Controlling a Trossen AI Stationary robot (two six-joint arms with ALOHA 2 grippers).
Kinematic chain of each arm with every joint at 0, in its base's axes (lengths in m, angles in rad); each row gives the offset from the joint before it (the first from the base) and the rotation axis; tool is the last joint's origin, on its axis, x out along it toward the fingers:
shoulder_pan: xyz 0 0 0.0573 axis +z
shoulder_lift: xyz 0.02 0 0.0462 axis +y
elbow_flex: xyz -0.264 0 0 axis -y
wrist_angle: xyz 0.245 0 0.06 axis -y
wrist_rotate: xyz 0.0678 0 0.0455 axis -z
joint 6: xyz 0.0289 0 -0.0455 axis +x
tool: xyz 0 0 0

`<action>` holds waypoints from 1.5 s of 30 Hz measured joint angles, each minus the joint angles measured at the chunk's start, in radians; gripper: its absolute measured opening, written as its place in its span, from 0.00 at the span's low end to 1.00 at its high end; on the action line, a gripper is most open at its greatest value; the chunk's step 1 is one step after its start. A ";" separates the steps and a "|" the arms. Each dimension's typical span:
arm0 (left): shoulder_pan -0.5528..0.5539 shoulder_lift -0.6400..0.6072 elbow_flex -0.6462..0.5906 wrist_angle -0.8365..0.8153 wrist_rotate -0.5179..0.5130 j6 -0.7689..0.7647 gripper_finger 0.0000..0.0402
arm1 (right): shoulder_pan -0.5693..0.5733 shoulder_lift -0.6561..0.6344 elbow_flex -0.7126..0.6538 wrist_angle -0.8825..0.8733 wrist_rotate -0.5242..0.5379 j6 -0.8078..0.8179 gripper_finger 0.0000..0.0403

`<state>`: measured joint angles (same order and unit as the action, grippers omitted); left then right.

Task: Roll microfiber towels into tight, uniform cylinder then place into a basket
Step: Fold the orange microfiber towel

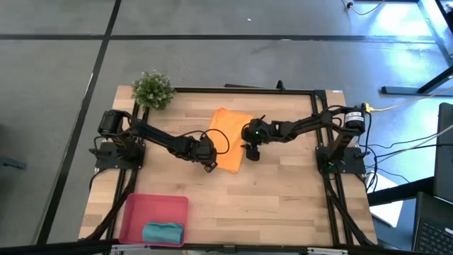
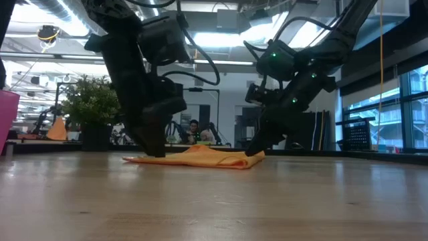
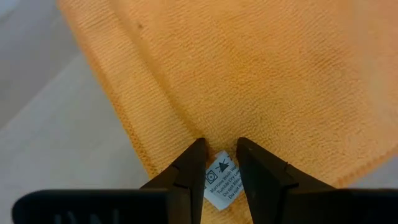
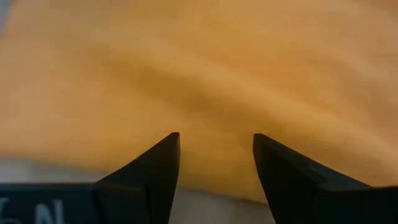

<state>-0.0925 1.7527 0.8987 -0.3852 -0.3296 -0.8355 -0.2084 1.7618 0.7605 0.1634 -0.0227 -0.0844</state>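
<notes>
orange towel [image 1: 228,136] laid flat on worktop [image 1: 283,191] | left gripper [image 3: 220,163]: jaws narrowed, white label visible between | right gripper [image 4: 216,163]: jaws spread, set over opposite edge

Setting: robotics lab within an open-plan office.
Wooden table [image 1: 269,191] on grey concrete floor [image 1: 212,64]; loose cables [image 1: 410,145]; ceiling strip lights [image 2: 221,40]; a seated person [image 2: 194,130] among desks; large windows [image 2: 408,107]; potted plant [image 1: 152,90].
</notes>
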 joint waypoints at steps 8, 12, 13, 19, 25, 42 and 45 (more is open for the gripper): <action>-0.050 0.018 -0.001 0.132 0.037 -0.029 0.22 | -0.053 0.000 0.000 -0.003 0.006 -0.026 0.51; -0.066 0.040 -0.001 0.219 0.060 -0.030 0.22 | -0.080 0.000 0.000 -0.002 0.006 -0.028 0.51; -0.069 0.042 -0.001 0.227 0.060 -0.028 0.22 | -0.085 0.000 0.000 -0.002 0.006 -0.029 0.51; -0.082 0.009 -0.005 0.208 -0.006 0.012 0.22 | -0.086 -0.044 0.000 -0.012 0.006 -0.121 0.51; -0.084 -0.081 -0.003 0.186 -0.057 0.076 0.22 | -0.006 -0.165 0.001 -0.102 0.006 -0.201 0.51; -0.123 -0.222 -0.002 0.144 -0.125 0.241 0.22 | 0.385 -0.195 0.000 -0.276 0.002 -0.298 0.51; -0.133 -0.222 -0.002 0.145 -0.125 0.241 0.22 | 0.390 -0.173 0.001 -0.268 0.003 -0.293 0.51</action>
<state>-0.2256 1.5303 0.8967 -0.2398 -0.4545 -0.5945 0.1818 1.5890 0.7616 -0.1049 -0.0193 -0.3779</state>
